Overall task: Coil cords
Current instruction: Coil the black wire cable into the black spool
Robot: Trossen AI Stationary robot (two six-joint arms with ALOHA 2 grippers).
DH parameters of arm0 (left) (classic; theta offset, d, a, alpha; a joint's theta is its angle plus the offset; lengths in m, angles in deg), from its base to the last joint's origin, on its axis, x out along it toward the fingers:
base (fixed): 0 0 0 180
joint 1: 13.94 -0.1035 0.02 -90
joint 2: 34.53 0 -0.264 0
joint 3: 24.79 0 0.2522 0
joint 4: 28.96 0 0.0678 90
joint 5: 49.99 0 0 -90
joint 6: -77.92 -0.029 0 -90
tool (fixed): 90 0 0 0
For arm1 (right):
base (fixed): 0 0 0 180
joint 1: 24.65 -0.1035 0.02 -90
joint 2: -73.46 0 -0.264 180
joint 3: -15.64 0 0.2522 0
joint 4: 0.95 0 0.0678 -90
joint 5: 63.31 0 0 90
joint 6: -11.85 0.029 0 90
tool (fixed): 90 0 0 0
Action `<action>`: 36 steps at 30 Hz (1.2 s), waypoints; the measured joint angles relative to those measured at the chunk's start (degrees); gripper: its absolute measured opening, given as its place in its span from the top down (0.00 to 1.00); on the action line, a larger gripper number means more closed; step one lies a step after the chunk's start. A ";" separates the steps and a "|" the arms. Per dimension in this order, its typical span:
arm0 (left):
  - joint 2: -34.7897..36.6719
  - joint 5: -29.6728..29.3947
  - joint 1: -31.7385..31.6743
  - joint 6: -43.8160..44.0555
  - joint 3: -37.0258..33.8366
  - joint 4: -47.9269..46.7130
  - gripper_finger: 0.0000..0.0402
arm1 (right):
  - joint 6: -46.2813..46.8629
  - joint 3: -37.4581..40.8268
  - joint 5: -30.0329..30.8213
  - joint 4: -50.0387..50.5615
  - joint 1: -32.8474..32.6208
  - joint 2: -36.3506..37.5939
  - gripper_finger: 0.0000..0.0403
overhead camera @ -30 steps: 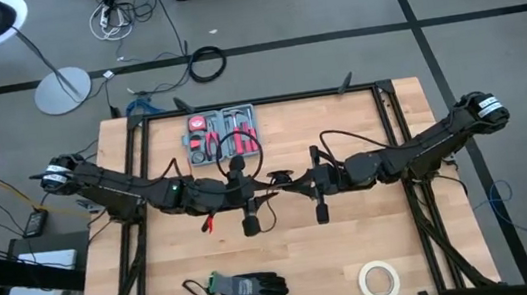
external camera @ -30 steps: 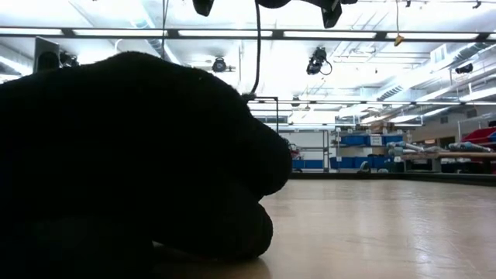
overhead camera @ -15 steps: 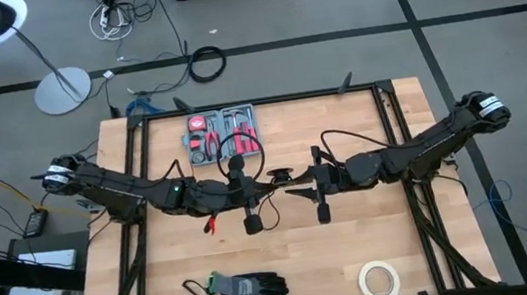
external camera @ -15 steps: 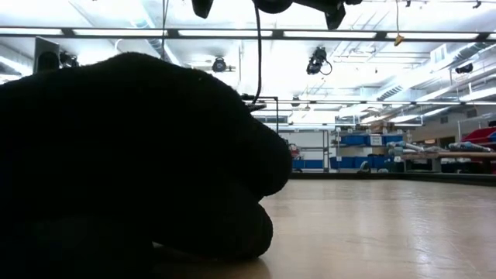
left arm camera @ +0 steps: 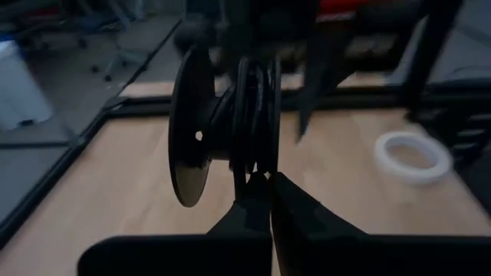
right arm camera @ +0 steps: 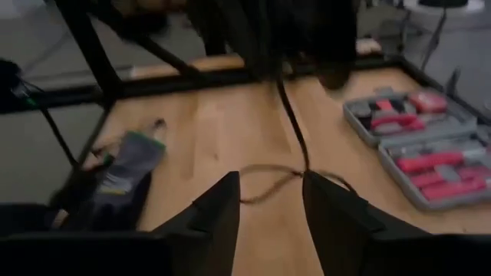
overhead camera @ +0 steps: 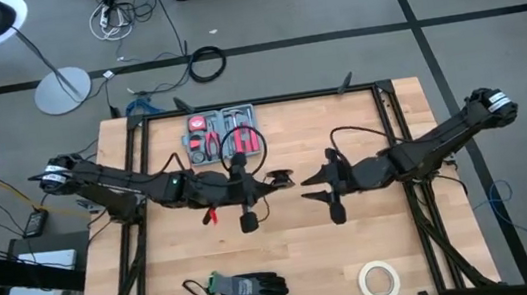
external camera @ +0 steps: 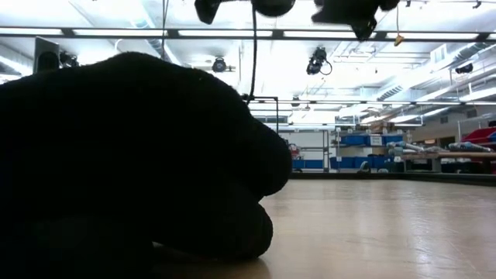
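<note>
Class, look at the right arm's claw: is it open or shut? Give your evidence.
Open. In the right wrist view the right claw shows a clear gap between its two fingers, with bare table and a strand of cord visible through it.

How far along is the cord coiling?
Partly done: several turns of the cord already sit in a round coil. In hand: the left hand is shut on the edge of the black spool that holds that coil, above mid-table. The right hand is open and holds nothing. Left: a loose tail still hangs uncoiled.
</note>
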 joint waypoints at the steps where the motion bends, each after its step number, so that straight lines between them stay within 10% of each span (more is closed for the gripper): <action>1: 0.07 1.12 -0.36 0.02 0.00 0.68 1.00 | -0.01 0.00 0.21 -0.28 -0.04 -1.09 0.65; 12: 0.07 2.52 -0.98 -1.51 0.02 6.24 1.00 | -12.16 0.00 6.88 -22.56 0.08 -13.02 0.67; 36: 0.05 0.78 -0.48 -4.76 0.02 13.45 1.00 | -17.83 0.00 10.07 -30.09 3.41 -14.21 0.70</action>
